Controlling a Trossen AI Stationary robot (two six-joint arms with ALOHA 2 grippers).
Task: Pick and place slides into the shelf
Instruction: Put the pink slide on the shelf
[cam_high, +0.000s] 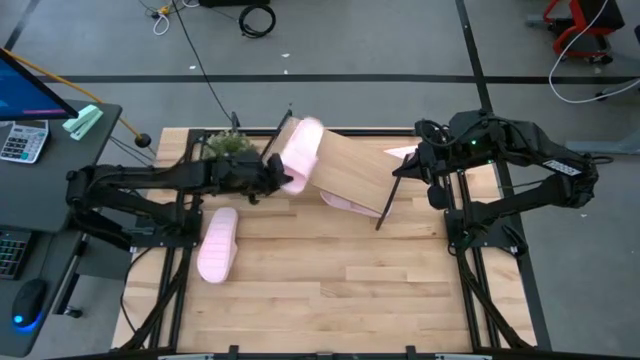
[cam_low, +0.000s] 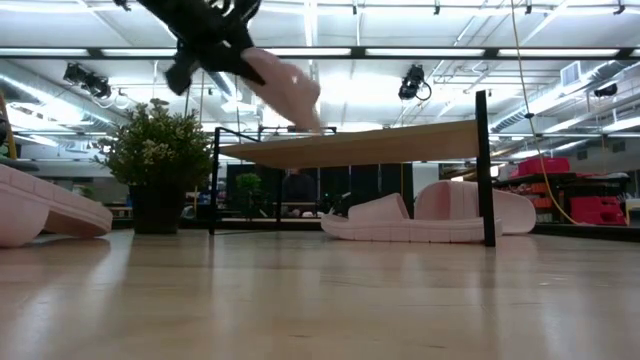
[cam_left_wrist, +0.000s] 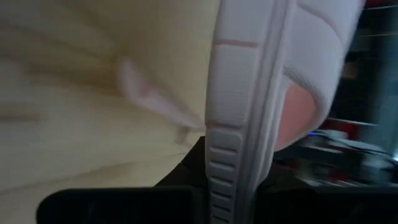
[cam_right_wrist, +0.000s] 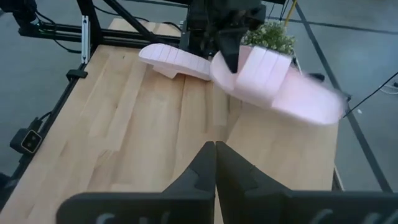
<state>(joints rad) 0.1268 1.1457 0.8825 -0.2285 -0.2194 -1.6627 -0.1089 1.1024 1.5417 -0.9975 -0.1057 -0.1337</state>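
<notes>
So the left gripper (cam_high: 283, 180) has its jaws clamped on one pink slide (cam_high: 300, 152) and is holding it in the air over the left end of the shelf (cam_high: 350, 172) – in the low view the sandal hangs tilted, its far end just about at the board. These look like chunky foam, so I'd guess very light and a bit squishy, not slippery and not fragile; the edge of the sole or the wide strap band seems the sensible place to pinch, and the wrist view shows the ribbed sole edge running right up between the jaws. Since the board is about level, I wouldn't worry about it sliding down once let go. One more slide (cam_high: 218, 243) lies on the worktop (cam_high: 330, 300) near the left arm, and others (cam_low: 420, 218) sit under the shelf. The right gripper (cam_high: 408, 170) waits at the shelf's right end, jaws together – holding nothing.
</notes>
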